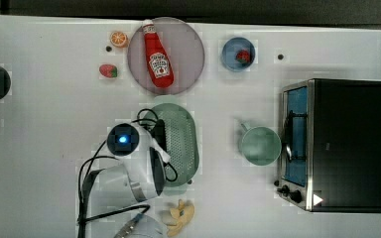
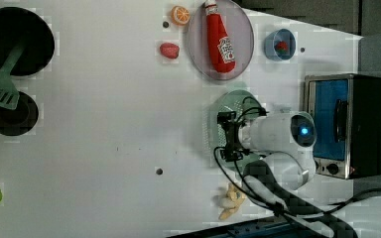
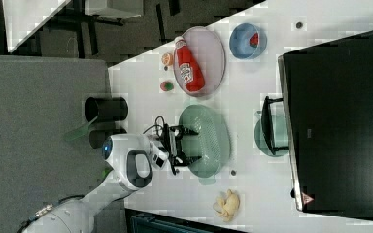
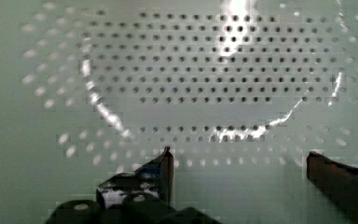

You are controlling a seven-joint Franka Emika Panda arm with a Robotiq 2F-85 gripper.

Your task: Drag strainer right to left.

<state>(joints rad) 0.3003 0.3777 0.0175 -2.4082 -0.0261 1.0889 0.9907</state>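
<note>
Mint-green strainer [image 1: 181, 144] sits mid-table in the top view, with the mug [image 1: 259, 145] at its 3 o'clock. Over its bowl hangs the gripper [image 4: 240, 158], jaws wide and holding nothing, seemingly placed to hook its wall for dragging.

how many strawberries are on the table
2. One strawberry lies on the bare tabletop at the top view's left of the plate, below the orange slice. The other strawberry sits inside the blue bowl.
</note>
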